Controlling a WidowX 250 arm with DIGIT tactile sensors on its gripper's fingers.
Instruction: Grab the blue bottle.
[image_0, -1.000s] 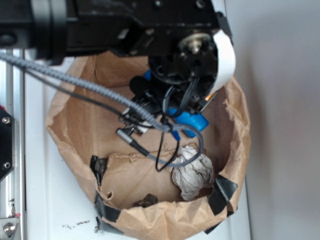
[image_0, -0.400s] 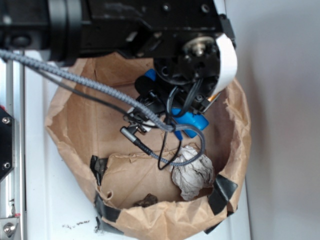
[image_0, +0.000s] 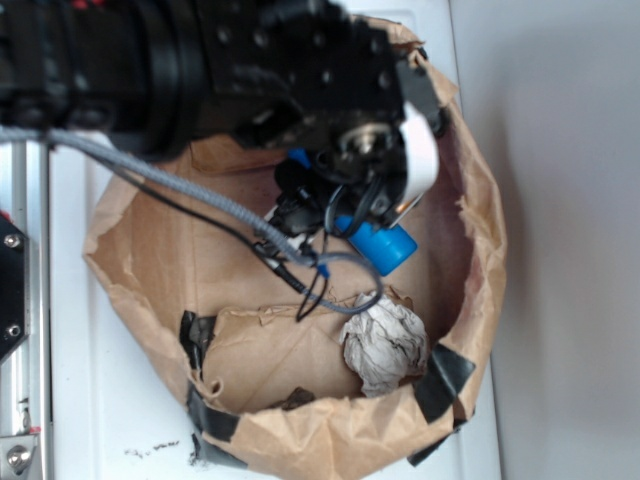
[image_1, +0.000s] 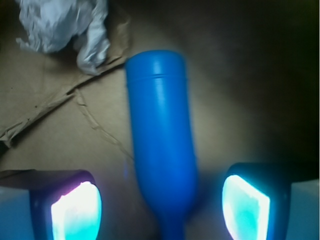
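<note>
You're hovering the gripper (image_1: 160, 202) spread wide, the blue bottle (image_1: 162, 145) lying flat on the paper bag (image_0: 150, 250) floor between its fingers; I'd keep centring, drop lower, then squeeze the body, avoiding the paper ball (image_1: 65, 25).

The blue bottle (image_1: 162, 150) is a solid bright blue with no label or pattern. The paper ball (image_0: 384, 344) is grey-white with darker creases. The bag (image_0: 150, 260) is plain brown kraft paper, patched along its rim with black tape (image_0: 447, 378). The arm (image_0: 200, 70) is black, trailing a grey braided cable (image_0: 170, 180) and thin black wires. The end effector (image_1: 162, 202) has fingers (image_1: 76, 210) glowing cyan-white in dark frames. The table (image_0: 110, 420) is white.
</note>
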